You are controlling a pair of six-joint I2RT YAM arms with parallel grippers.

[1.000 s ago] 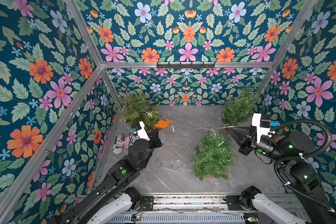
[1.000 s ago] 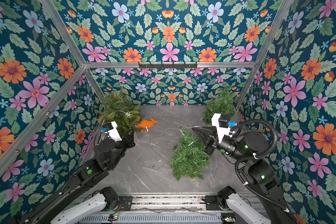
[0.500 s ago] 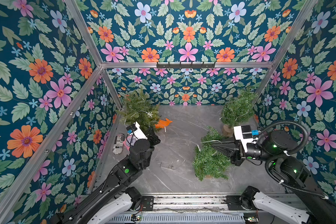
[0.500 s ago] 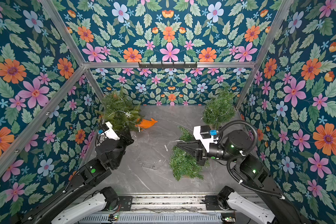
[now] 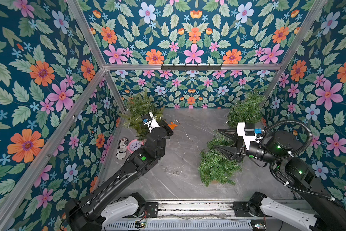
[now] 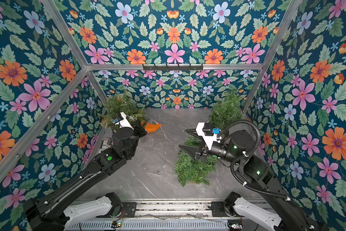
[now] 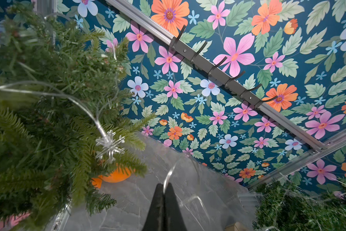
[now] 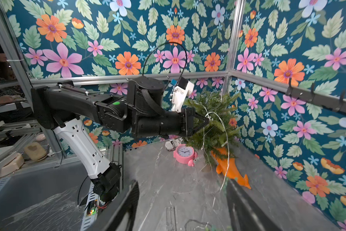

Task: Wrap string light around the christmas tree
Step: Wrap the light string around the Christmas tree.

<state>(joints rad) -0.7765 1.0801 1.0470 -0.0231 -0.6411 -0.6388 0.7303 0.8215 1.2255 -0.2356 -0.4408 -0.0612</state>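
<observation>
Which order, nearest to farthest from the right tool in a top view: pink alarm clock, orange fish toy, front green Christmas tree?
1. Front green Christmas tree, under the right tool.
2. Orange fish toy, off to the back left.
3. Pink alarm clock, far left side.

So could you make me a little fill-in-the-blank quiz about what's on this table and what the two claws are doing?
1. The left gripper is shut on the clear wire of the string light, whose ornament is shaped like a ____.
2. The jaws of the right gripper stand ____ over the tree standing on the table.
3. The alarm clock is ____ in colour.
Missing words: snowflake; open; pink.
</observation>
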